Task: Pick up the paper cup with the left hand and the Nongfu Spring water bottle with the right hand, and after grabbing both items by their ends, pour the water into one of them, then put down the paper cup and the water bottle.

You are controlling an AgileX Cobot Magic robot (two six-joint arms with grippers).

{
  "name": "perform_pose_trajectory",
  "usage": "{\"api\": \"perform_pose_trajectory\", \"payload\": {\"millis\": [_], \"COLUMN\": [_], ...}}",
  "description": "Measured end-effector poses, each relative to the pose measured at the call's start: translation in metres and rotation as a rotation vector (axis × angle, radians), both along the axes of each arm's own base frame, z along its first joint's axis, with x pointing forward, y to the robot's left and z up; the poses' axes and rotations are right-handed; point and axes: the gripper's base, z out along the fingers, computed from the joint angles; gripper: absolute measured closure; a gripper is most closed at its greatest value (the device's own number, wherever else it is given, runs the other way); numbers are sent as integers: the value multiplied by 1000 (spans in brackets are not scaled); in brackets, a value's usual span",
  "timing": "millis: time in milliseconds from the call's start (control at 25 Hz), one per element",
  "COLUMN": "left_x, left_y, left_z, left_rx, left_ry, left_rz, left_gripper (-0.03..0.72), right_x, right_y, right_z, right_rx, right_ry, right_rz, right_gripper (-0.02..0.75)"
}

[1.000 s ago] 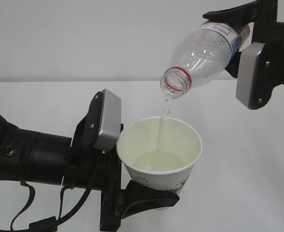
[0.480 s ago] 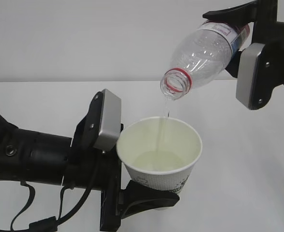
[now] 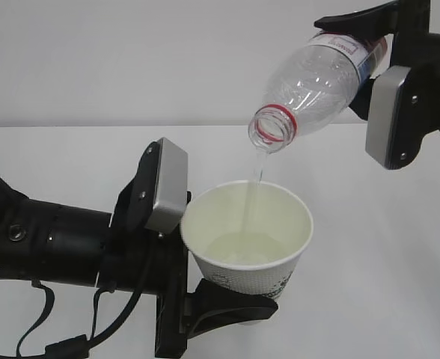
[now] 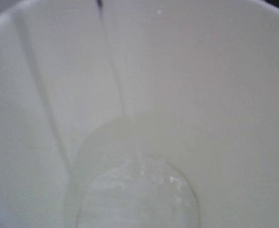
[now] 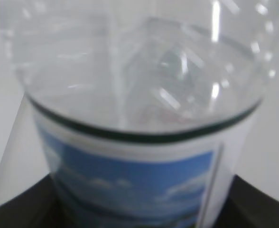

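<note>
The white paper cup (image 3: 248, 238) hangs above the table, upright, with my left gripper (image 3: 231, 305) shut on its lower part. A shallow pale pool of water (image 3: 239, 248) lies in its bottom (image 4: 139, 197). Above it the clear Nongfu Spring water bottle (image 3: 317, 86) is tilted mouth-down, red neck ring over the cup. My right gripper (image 3: 373, 45) is shut on its labelled end (image 5: 130, 190). A thin stream of water (image 3: 254, 194) falls from the mouth into the cup, seen in the left wrist view as a thin stream (image 4: 123, 95).
The white table (image 3: 385, 284) stretches under both arms, with a plain pale wall behind it. The black left arm (image 3: 48, 247) lies low across the left front with cables hanging. No other objects show.
Nothing has visibly moved; the bottle and cup hold their places and the stream keeps falling, a little thinner than before.
</note>
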Motion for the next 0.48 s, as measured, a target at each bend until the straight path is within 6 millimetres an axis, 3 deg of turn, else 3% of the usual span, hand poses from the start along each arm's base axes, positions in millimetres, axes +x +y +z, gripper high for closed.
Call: {"api": "perform_pose_trajectory", "payload": {"millis": [480], "left_x": [1], "left_y": [0], "left_z": [1], "left_rx": [-6], "left_ry": [6], "left_rz": [15], "left_gripper": [157], "right_x": [0], "right_y": [0], "right_z": [0], "right_rx": [4], "right_ry": [-4], "right_rz": [3], "right_gripper": [261]}}
